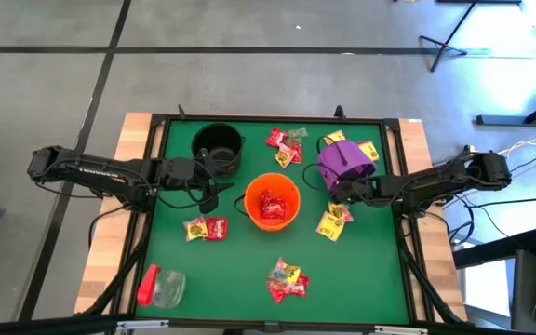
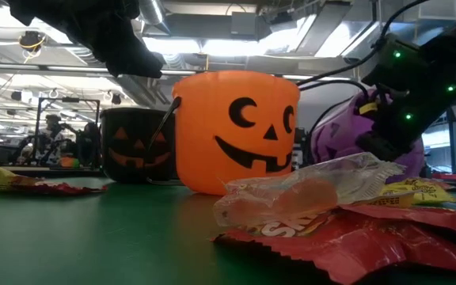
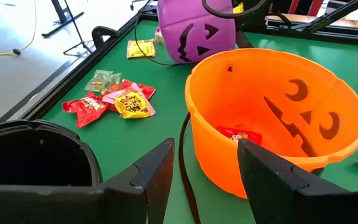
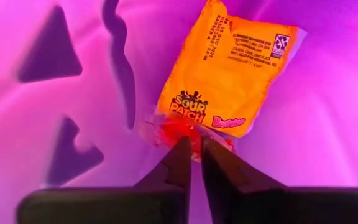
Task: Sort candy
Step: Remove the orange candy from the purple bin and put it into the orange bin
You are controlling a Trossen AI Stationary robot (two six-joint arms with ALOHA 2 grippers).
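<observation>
In the high view, the right gripper [image 1: 350, 193] is hidden under the purple bucket's [image 1: 343, 162] rim. In the low view, the candy [image 2: 355, 229] nearest the camera is blurred and cut off.

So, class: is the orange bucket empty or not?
Not empty: red candy lies inside the orange bucket, visible from above.

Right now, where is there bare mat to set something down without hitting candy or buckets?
Free: the green mat right of the near-edge candy pile, and the stretch between the clear jar and that pile. Crowded: the far side, where the black bucket, orange bucket and purple bucket stand with candy between them and both arms reach in.
</observation>
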